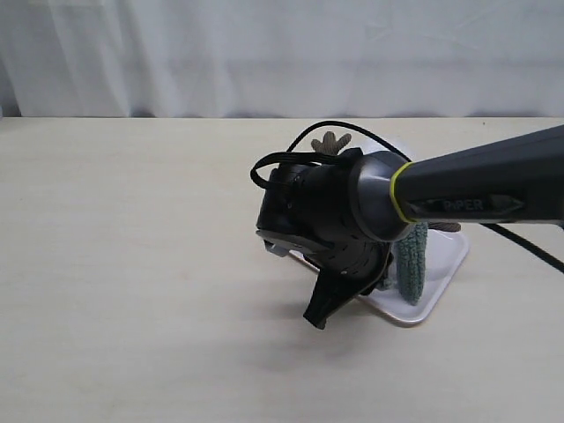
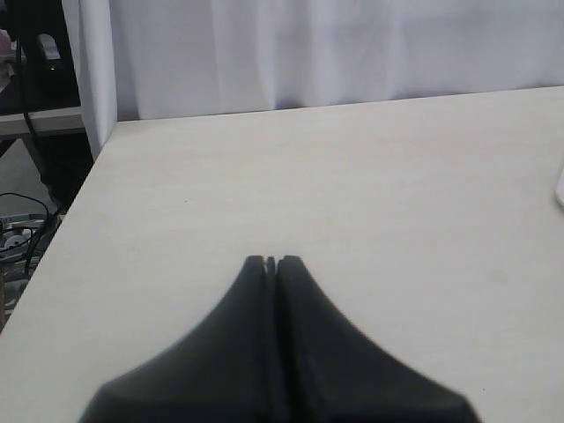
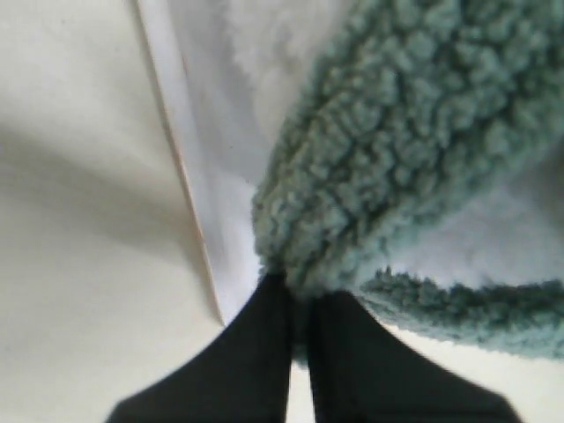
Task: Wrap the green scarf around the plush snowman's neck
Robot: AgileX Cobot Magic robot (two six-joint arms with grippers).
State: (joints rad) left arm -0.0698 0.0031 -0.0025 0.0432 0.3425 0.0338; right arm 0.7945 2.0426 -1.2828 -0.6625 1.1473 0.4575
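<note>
Scarf [image 3: 397, 132] grey-green; tray [image 1: 446, 264] white; table [image 1: 132, 264] cream; right tool [image 3: 300, 304] black.

The green scarf [image 1: 411, 263] is a fuzzy, dull grey-green knit strip. One stretch of it hangs upright just right of the middle of the desk [image 1: 132, 264], with its lower end on a white tray [image 1: 448, 264]. Close up, a broad fold lies against the white fluff of the plush snowman [image 3: 493, 238], with a thinner band beside it, and the right gripper [image 3: 298, 295] pinches the fold's edge. The snowman is mostly hidden; one brown twig arm [image 1: 332, 143] sticks up on its far side. Its neck is out of sight.
</note>
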